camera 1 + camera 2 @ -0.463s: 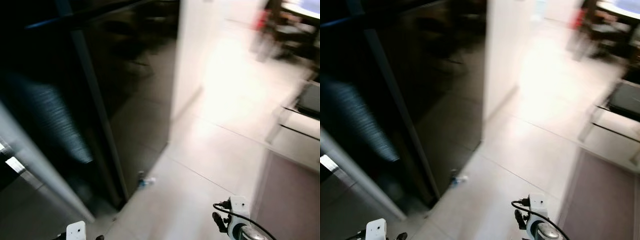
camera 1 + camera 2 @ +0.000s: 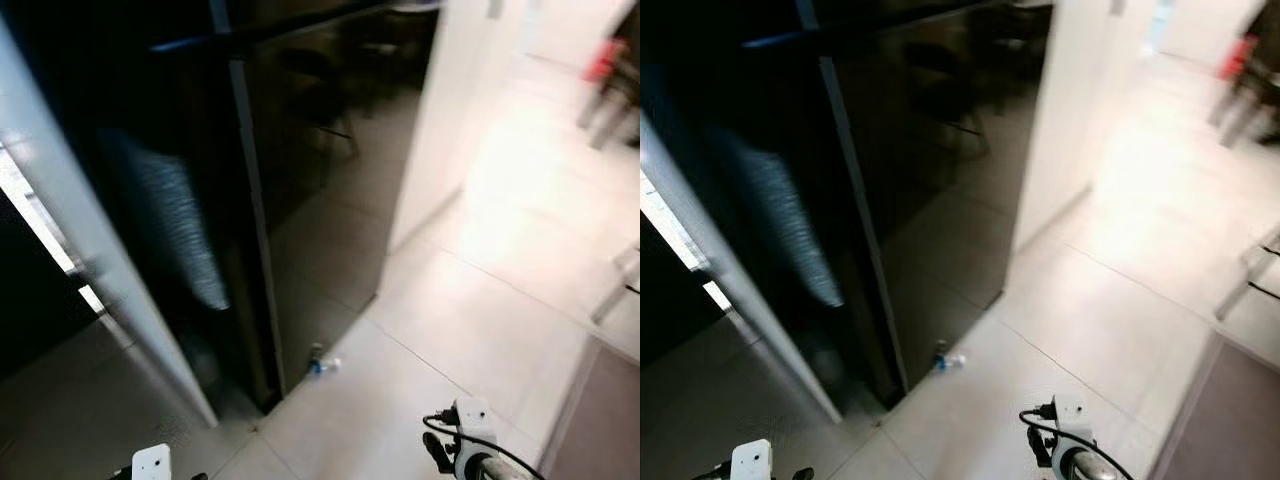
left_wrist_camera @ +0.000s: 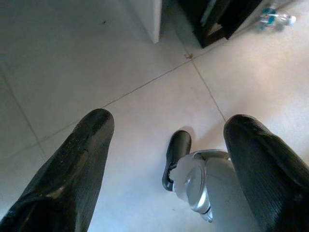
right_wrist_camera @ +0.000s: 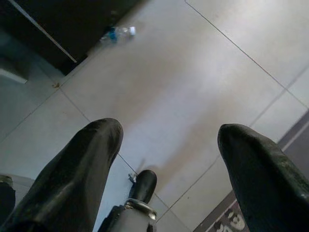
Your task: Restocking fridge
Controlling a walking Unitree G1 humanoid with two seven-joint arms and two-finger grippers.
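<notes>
Fridge: tall unit with glossy black fronts, standing ahead and to the robot's left. A vertical seam divides two dark panels; the right-hand one mirrors the pale tiled floor and dim furniture shapes. No brand mark or lettering can be read on it. The top is cut off by the frame edge.

Pale door or panel edge: slants down in front of the fridge's left side, with a bright strip behind it; whether it belongs to the fridge cannot be told.

Water bottle: small, clear, with a blue label, lying on its side on the floor, just beside the foot of the fridge's right-hand panel. Long axis runs at a slant to the fridge front. Label text too small and blurred to read; cap end cannot be told.

Left gripper: hanging low over bare tile, fingers spread wide, holding nothing.

Right gripper: likewise low over the floor, fingers wide apart and empty, bottle well ahead of it.

Upper right background: overexposed and blurred; a red shape cannot be identified.
</notes>
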